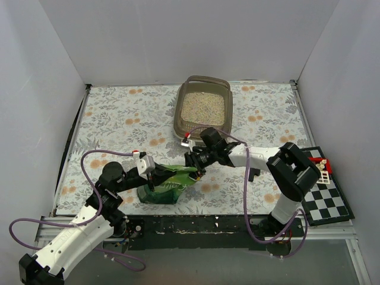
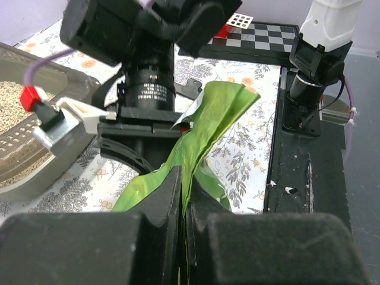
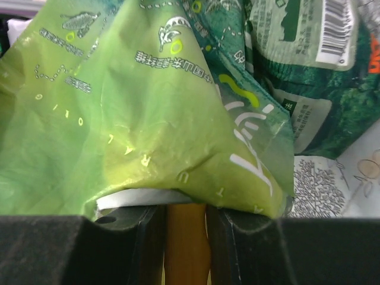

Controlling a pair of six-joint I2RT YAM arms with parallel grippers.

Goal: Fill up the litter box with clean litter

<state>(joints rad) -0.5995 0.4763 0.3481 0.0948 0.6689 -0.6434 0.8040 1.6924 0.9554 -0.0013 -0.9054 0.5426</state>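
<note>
Near edge, centre: green bag (image 1: 172, 185) slumped on bench, top seam running left-right between grippers. Left gripper (image 2: 184, 205) pinched tight on bag film, no gap. Right gripper (image 1: 194, 162) at bag's right top corner; jaws narrow, tan strip between, hold on bag unclear. Far edge, centre: litter box (image 1: 177, 113), long axis near-far, clean litter (image 1: 203, 108) covering floor. Box lies beyond bag, right gripper nearer; pour likely needs right gripper's scoop drawn out of bag.
</note>
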